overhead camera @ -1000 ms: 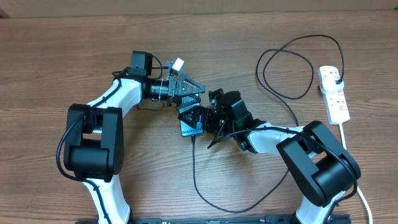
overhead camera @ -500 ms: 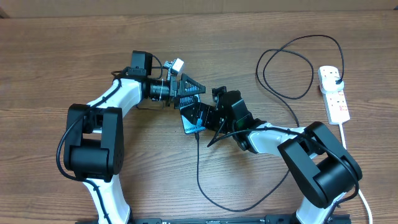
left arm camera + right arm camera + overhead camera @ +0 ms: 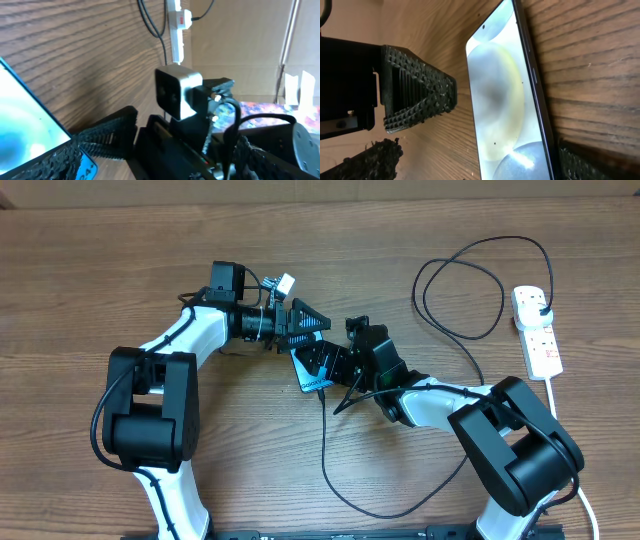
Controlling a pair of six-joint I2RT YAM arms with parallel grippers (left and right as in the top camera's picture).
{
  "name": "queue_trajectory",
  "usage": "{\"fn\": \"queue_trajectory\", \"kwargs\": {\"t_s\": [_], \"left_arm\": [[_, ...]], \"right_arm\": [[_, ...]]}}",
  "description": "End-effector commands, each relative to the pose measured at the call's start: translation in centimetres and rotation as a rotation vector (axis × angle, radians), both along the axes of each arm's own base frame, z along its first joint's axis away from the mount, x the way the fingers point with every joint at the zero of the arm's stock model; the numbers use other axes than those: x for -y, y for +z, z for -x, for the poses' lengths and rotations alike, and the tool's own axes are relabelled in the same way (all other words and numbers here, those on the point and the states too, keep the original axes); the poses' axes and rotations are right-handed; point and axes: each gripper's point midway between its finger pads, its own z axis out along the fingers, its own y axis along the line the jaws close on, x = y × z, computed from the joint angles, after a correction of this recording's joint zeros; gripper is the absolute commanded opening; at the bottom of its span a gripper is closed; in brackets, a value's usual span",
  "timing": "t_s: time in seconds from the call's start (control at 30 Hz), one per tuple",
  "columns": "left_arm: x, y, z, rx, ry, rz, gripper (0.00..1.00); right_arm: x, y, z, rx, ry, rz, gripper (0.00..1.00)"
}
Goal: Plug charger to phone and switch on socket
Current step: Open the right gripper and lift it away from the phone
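The phone (image 3: 312, 372) lies tilted on the wooden table between my two grippers, screen up. It also shows in the left wrist view (image 3: 25, 125) and the right wrist view (image 3: 505, 100). The charger cable (image 3: 325, 460) meets the phone's lower edge, loops along the front and runs up to its black plug (image 3: 541, 304) in the white socket strip (image 3: 537, 330). My left gripper (image 3: 305, 330) is open, one finger over the phone's top corner. My right gripper (image 3: 335, 365) is open and straddles the phone, one finger against its side edge.
The socket's thick white cord (image 3: 566, 450) runs down the right edge of the table. The black cable makes a wide loop (image 3: 460, 290) at the back right. The socket (image 3: 175, 20) and cable show far off in the left wrist view.
The phone has slid a little right and back and turned more tilted, dragging the cable end with it. Both grippers shifted slightly with it, and the left wrist rotated.
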Motion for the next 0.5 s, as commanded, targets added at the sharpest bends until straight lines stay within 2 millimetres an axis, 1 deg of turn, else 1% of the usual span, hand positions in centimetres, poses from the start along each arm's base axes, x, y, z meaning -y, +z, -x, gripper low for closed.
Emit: {"fn": "queue_trajectory", "kwargs": {"t_s": [0.0,0.1,0.47], "left_arm": [[-0.50,-0.50,-0.55,0.029,0.020,-0.042,1.00],[-0.55,-0.62,-0.62,0.030,0.024,-0.050,1.00],[-0.59,-0.72,-0.66,0.031,0.026,-0.056,1.00]], "right_arm": [[3.26,-4.81,1.10,-0.073,-0.073,0.151,1.00],[3.51,-4.73,0.92,-0.057,-0.091,0.174,1.00],[3.30,-4.74,1.07,-0.056,-0.086,0.176,1.00]]}}
